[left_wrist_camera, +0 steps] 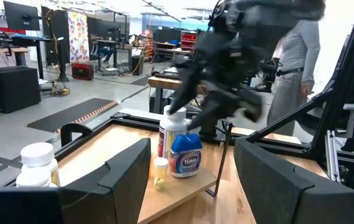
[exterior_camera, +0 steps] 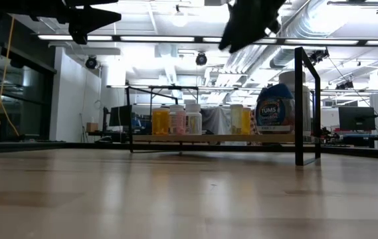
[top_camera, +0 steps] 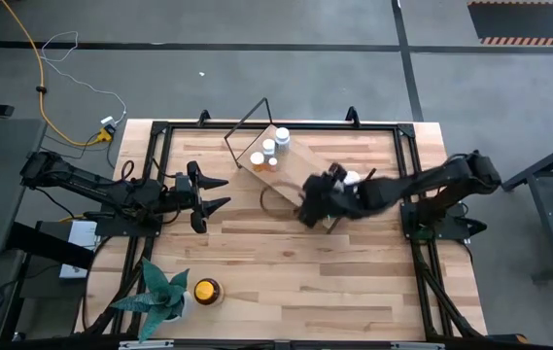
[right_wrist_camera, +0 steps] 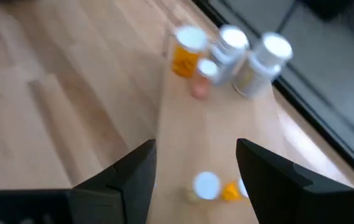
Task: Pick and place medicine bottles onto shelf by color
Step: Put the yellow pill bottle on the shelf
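The light wood shelf lies slantwise at the table's far middle. A cluster of orange and white bottles stands on its far-left end. A blue bottle, a tall white one and a small yellow one stand at its other end. My right gripper hovers open above that near-right end; its wrist view shows the board between its fingers and small bottles below. My left gripper waits open left of the shelf. The amber bottle stands near the table's near-left corner.
A green plant stands beside the amber bottle. The shelf's dark wire end frames rise above the board. A white-capped bottle shows close beside my left fingers. A person stands beyond the table. Bare wood spans the middle and right of the table's near half.
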